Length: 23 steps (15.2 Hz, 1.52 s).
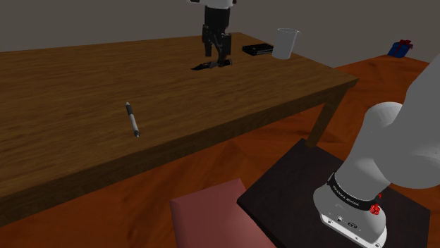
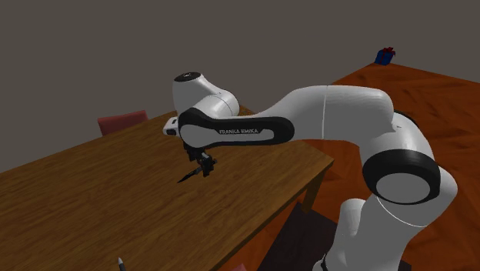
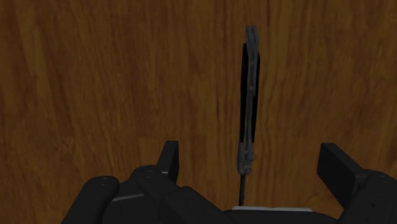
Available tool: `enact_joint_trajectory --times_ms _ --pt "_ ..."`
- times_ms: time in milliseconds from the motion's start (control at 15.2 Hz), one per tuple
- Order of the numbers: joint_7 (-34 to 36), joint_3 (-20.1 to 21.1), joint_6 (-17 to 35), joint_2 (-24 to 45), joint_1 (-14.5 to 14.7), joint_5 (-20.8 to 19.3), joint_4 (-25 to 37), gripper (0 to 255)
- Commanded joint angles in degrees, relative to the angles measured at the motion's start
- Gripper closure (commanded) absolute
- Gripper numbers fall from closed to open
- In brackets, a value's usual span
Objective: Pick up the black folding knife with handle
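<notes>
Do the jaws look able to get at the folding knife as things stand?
Probably yes. The jaws stand open above the folding knife, which lies on the wooden table between them, untouched; nothing blocks the way down.

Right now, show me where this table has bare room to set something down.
Free: the table left of the pen in the shoulder view, the stretch between pen and knife, and the near edge right of the pen. Crowded: the far corner, where the open gripper hangs over the knife, beside a black box and white cup.
</notes>
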Motion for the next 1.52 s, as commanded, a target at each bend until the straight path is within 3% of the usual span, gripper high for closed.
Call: enact_joint_trajectory --times_ms 0,66,660,1452 --pt "-0.08 -0.04 0.54 -0.02 -0.03 0.00 -0.53 0" --pt "-0.05 -0.02 0.59 -0.07 -0.02 -0.01 -0.62 255" --pt "-0.08 -0.04 0.54 -0.02 -0.04 0.00 -0.53 255" --pt "-0.16 -0.04 -8.86 0.80 -0.03 0.16 9.69 255"
